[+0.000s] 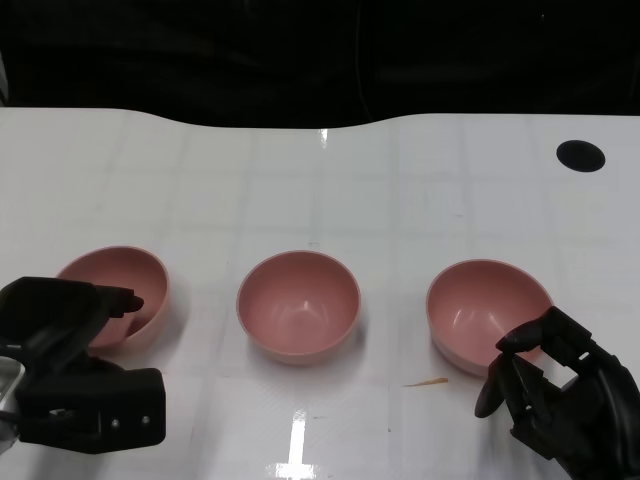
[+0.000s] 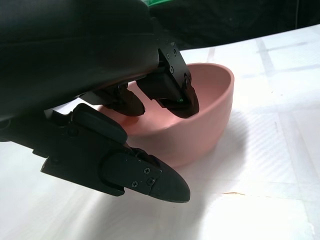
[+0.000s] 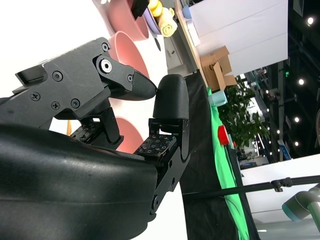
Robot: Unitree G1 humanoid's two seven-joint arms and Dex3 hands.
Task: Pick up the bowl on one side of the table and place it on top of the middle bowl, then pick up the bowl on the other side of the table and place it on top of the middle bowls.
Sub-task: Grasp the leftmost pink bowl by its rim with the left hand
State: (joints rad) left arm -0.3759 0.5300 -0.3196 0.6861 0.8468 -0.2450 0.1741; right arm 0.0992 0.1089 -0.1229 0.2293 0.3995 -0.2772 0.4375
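From the head view, three pink bowls sit in a row on the white bench (image 1: 300, 180): the left hand (image 1: 75, 360) is right at the left bowl (image 1: 115, 293), fingers reaching over its near rim, while the right hand (image 1: 560, 385), fingers closed and holding nothing, sits just near the right bowl (image 1: 487, 315), the middle bowl (image 1: 298, 305) between them. Left wrist view: upper fingers (image 2: 170, 92) hang inside the bowl, thumb outside, not clamped. Right wrist view: empty, fingers closed.
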